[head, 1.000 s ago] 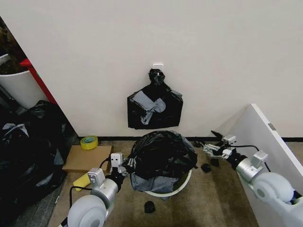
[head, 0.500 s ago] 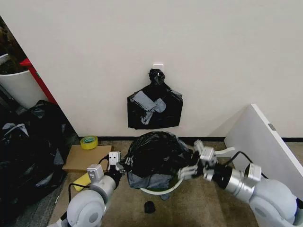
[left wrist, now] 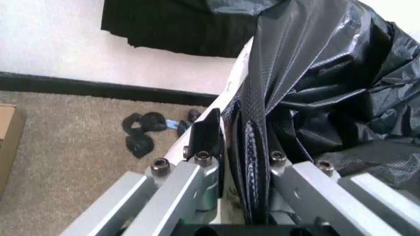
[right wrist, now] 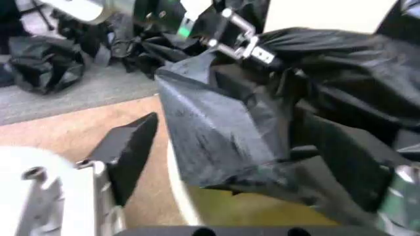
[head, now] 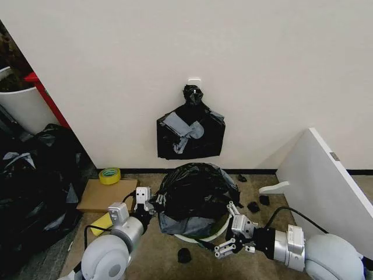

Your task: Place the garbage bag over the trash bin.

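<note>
- Trash bin: stands on the brown carpet close to the wall, just below a square black bundle of bags that hangs on the wall. Only a pale strip of its rim shows at the front.
- Garbage bag: heaped over the top of the trash bin and draped down its near side, bunched and wrinkled.
- Left gripper: at the left side of the trash bin, at rim height. In the left wrist view its fingers are drawn narrow, with a fold of the garbage bag pinched between them, close against the bin rim.
- Right gripper: at the front right of the trash bin, at about rim height. In the right wrist view its fingers stand wide apart, with a hanging fold of the garbage bag between them; a firm hold cannot be confirmed.
- Tape roll: on the cardboard sheet, left of the trash bin.
</note>
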`<state>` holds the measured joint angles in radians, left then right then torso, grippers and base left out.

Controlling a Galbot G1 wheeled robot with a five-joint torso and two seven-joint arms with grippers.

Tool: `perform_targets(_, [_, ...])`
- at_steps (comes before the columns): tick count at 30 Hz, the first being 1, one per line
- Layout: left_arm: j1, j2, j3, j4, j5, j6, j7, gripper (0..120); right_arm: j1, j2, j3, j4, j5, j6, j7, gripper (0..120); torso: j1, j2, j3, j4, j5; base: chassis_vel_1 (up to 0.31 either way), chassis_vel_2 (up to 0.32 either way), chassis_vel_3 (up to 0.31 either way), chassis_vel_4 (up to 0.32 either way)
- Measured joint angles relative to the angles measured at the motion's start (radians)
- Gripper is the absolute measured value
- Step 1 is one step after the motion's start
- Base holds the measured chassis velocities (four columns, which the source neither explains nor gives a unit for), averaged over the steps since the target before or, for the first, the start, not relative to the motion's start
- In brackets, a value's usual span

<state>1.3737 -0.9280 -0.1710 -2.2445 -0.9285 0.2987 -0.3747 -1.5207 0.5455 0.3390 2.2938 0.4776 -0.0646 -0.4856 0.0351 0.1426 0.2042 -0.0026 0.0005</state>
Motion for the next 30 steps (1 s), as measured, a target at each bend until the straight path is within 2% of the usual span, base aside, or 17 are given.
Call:
perform_targets(5, [-0.001, -0.001, 0.001, -0.002, -0.001, 0.001, -0.001, 5, -0.008, -0.003, -0.001, -0.005, -0.008, 0.002, -0.025, 60, 0.0, 0.0, 0.0, 0.0, 0.0, 0.0, 0.0, 0.0, 0.0])
perform_targets(8, [0.0, -0.002, 0.001, -0.002, -0.001, 0.001, -0.001, 5, -0.009, -0.001, -0.002, -0.006, -0.01, 0.002, -0.025, 54, 0.0, 0.0, 0.0, -0.0001, 0.0, 0.0, 0.0, 0.0, 0.0])
perform_targets(11, [0.001, -0.005, 0.001, -0.003, -0.001, 0.001, -0.002, 5, -0.009, 0.001, -0.004, -0.009, -0.009, 0.004, -0.018, 38, 0.0, 0.0, 0.0, 0.0, 0.0, 0.0, 0.0, 0.0, 0.0])
perform_targets(13, [0.001, -0.006, 0.0, -0.003, -0.001, 0.001, -0.002, 5, -0.009, 0.001, -0.004, -0.009, -0.008, 0.004, -0.016, 34, 0.0, 0.0, 0.0, 0.0, 0.0, 0.0, 0.0, 0.0, 0.0])
perform_targets(20, [0.001, -0.007, -0.003, -0.007, -0.001, -0.001, -0.005, 5, -0.02, -0.003, -0.005, -0.011, -0.031, 0.011, -0.024, 5, 0.0, 0.0, 0.0, -0.0001, 0.0, 0.0, 0.0, 0.0, 0.0])
perform_targets(22, [0.0, -0.007, -0.004, -0.009, -0.002, -0.001, -0.005, 5, -0.023, -0.004, -0.008, -0.013, -0.038, 0.015, -0.025, 0, 0.0, 0.0, 0.0, 0.0, 0.0, 0.0, 0.0, 0.0, 0.0])
perform_targets(30, [-0.01, -0.014, -0.018, -0.004, -0.045, -0.006, -0.029, 5, -0.073, -0.008, 0.016, 0.011, -0.065, 0.059, -0.024, 0, 0.0, 0.0, 0.0, 0.0, -0.0001, 0.0, 0.0, 0.0, 0.0])
